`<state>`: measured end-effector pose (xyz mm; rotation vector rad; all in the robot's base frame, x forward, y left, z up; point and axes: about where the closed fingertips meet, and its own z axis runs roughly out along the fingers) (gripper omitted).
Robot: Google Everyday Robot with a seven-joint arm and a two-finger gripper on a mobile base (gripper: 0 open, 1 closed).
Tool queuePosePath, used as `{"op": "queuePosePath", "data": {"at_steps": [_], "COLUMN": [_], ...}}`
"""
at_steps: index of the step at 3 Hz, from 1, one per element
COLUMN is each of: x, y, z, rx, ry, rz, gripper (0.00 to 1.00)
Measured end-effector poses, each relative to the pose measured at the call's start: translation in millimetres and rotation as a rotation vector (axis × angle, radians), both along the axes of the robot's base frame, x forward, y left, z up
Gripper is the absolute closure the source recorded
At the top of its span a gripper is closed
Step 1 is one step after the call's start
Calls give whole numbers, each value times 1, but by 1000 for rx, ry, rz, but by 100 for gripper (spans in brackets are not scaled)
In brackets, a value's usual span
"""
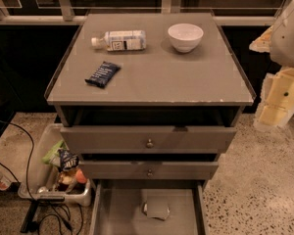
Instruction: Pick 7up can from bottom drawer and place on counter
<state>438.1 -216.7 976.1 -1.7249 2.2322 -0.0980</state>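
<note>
- My claw: the cream-and-white gripper [278,99] hangs at the right edge of the scene, just off the counter's near right corner and well apart from everything on the cabinet. It is wide open.
- Counter: the flat grey square cabinet top [161,77] has a thin raised rim, and its near edge is chipped towards the right.
- Bottle: a clear plastic bottle with a white label [120,40] lies on its side at the far left of the counter, cap pointing left.
- Bowl: a white round bowl [185,36] stands upright at the far right of the counter, apart from the bottle.
- Packet: a dark blue snack packet [103,74] lies flat on the left, nearer than the bottle and not touching it.
- Upper drawers: the two grey knobbed drawers [149,140] stand slightly out.
- Bottom drawer: the wide shallow grey tray [117,209] is pulled far out towards me.
- 7up can: I cannot pick it out for certain. The one thing on the drawer floor is a dull grey shape [156,209] near the middle, touching no wall.
- Bin: a white plastic bin [35,166] sits on the floor left of the cabinet, holding crumpled packets, with black cables [27,146] running beside it.
</note>
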Motion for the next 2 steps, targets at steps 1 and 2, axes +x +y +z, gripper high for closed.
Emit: {"op": "queuePosePath", "data": {"at_steps": [1,2], "x": [0,-3], "y": [0,0], "z": [0,-10], "rx": [0,13], "ry": [0,9], "rz": [0,5], "gripper": [0,0]}}
